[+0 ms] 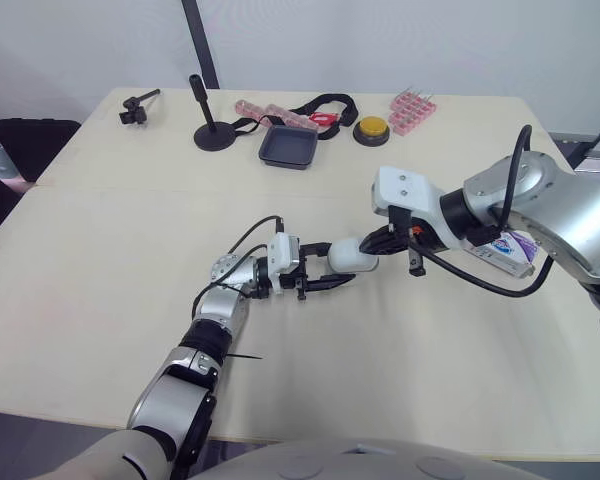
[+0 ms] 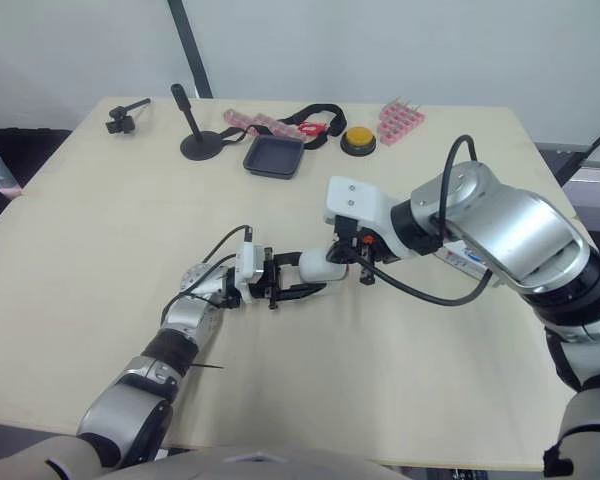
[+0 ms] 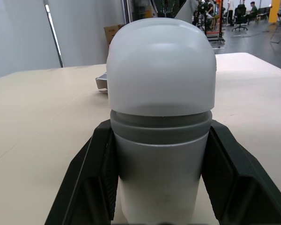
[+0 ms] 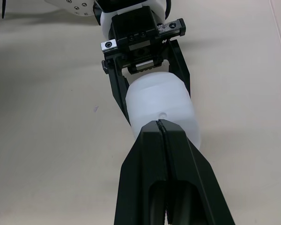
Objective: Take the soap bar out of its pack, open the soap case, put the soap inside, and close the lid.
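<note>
Left wrist view shows the white soap case (image 3: 160, 93), lid on, clamped between the two black fingers of my left gripper (image 3: 159, 129) over the middle of the table (image 1: 130, 250). In the right wrist view my right gripper (image 4: 160, 123) has its fingers pressed together, with the tips against the case's rounded end. The soap pack (image 1: 510, 248) lies on the table beside my right forearm, apart from the case. A black tray (image 1: 288, 148) sits near the far edge.
</note>
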`<move>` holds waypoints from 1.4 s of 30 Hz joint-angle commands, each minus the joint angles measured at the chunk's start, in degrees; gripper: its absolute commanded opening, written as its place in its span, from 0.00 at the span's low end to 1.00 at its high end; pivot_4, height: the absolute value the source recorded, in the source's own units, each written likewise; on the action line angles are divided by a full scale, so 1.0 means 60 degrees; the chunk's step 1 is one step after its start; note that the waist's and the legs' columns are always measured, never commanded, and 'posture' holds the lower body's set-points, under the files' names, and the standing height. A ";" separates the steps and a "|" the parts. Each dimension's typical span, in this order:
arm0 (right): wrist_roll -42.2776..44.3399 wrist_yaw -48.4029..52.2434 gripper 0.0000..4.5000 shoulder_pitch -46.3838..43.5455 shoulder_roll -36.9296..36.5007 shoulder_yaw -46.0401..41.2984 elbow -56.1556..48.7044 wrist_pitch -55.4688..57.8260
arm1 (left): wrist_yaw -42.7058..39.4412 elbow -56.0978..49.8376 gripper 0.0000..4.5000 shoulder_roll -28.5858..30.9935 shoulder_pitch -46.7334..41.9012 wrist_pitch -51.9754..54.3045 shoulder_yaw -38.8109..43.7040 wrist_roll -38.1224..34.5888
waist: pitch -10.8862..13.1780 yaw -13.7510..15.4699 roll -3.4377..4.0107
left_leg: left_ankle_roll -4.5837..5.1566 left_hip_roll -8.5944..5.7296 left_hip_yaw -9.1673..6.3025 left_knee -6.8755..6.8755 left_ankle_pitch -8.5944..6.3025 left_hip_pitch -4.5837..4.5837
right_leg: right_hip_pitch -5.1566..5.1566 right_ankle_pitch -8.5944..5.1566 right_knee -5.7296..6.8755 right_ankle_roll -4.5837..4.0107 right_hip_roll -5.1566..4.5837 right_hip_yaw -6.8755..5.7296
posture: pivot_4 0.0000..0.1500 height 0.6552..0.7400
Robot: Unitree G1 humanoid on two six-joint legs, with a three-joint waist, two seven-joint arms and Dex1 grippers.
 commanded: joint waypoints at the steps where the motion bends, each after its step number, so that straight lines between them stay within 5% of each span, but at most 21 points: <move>1: -0.0158 -0.0066 0.01 0.0141 0.0060 0.0411 -0.0009 -0.0046 | 0.0009 -0.0243 0.42 0.0010 0.0058 0.0015 -0.0032 0.0050 | 0.0000 0.0002 0.0000 | -0.0001 0.0000 0.0000 -0.0001 0.0000 0.0003 | 0.0002 0.0000 0.0000 0.0000 0.0000 0.0000 | 1.00 1.00; 21: -0.0743 -0.0177 0.01 0.0761 0.0222 0.0880 0.0712 -0.0526 | 0.0046 -0.0269 0.42 -0.0002 0.0063 0.0062 -0.0029 0.0035 | -0.0017 -0.0186 -0.0011 | -0.0035 -0.0001 0.0005 -0.0087 -0.0019 0.0177 | 0.0177 -0.0002 -0.0096 -0.0004 -0.0010 -0.0009 | 1.00 1.00; 30: 0.0499 -0.0021 0.01 0.0353 0.0407 -0.1620 0.0172 -0.0604 | -0.0037 -0.0137 0.42 0.0057 0.0072 -0.0031 0.0011 0.0034 | 0.0000 -0.0134 -0.0003 | -0.0011 -0.0007 0.0006 -0.0093 -0.0006 0.0137 | 0.0147 -0.0001 -0.0113 -0.0001 -0.0017 -0.0012 | 1.00 1.00; 37: 0.1217 -0.0176 0.01 0.2419 0.0268 -0.3957 -0.0673 -0.1880 | -0.0101 -0.0176 0.42 0.0138 0.0119 -0.0036 0.0023 -0.0002 | 0.0005 0.0016 -0.0011 | -0.0010 -0.0003 0.0011 -0.0143 -0.0010 0.0123 | 0.0143 0.0000 -0.0181 0.0001 -0.0006 -0.0019 | 1.00 1.00; 42: 0.1350 0.0378 0.34 0.4219 -0.0119 -0.5187 -0.0584 -0.3156 | -0.0099 -0.0373 0.42 0.0211 0.0158 0.0157 0.0084 -0.0132 | 0.0006 -0.0001 -0.0013 | -0.0012 -0.0001 0.0015 -0.0151 -0.0011 0.0129 | 0.0143 0.0000 -0.0188 0.0000 -0.0006 -0.0018 | 1.00 1.00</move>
